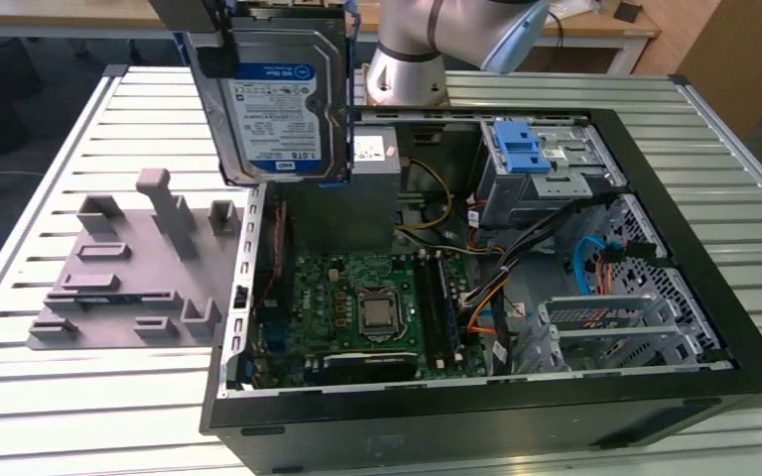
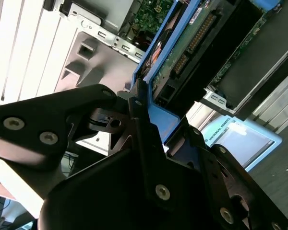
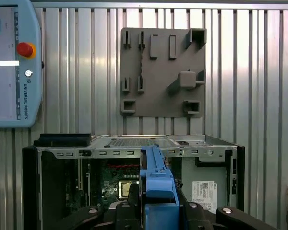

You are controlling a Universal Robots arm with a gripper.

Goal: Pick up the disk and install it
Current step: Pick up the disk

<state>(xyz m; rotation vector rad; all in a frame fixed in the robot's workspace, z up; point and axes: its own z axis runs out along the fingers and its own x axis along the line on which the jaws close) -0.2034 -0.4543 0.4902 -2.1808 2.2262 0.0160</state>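
Silver disk (image 1: 282, 99), white-and-blue label, blue rails, hangs upright, clamped in the raised claw (image 2: 165, 127); open computer case (image 1: 487, 416) below.

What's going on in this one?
The robot arm's gripper is shut on the disk, clamping it by its blue rail and holding it upright in the air above the open computer case. The disk is not yet in a bay. A grey holder plate lies on the slatted table beside the case, at the exterior view's left.
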